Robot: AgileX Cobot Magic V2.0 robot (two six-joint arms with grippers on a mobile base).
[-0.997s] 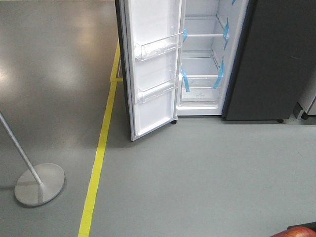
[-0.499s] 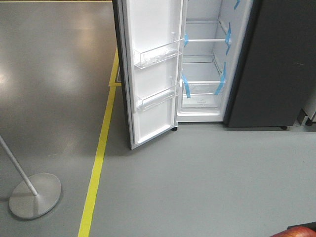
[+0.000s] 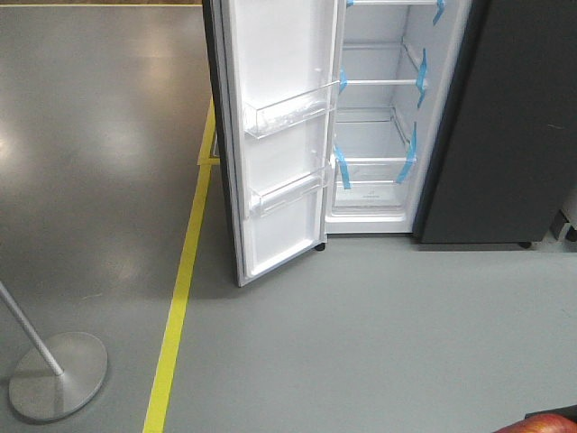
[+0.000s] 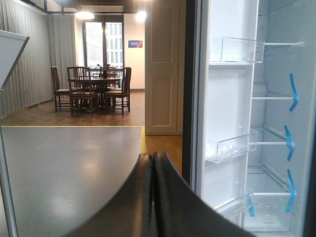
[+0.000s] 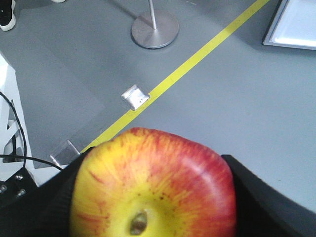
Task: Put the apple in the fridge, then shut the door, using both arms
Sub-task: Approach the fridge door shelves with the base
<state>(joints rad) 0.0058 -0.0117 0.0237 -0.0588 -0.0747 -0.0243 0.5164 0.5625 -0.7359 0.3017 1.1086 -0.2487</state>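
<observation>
Grey floor (image 5: 237, 113) beyond, apple (image 5: 153, 185) gripped within right pincer (image 5: 157, 202) — left pincer (image 4: 152, 165) closed

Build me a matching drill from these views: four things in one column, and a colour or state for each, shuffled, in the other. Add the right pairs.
Things:
1. apple
2. door
3. left gripper
4. stand base

Colour or state:
A. shut, nothing in it
B. silver-grey
C. swung open
D. red and yellow

Pairs: 1-D, 2-C, 3-A, 4-B
</observation>
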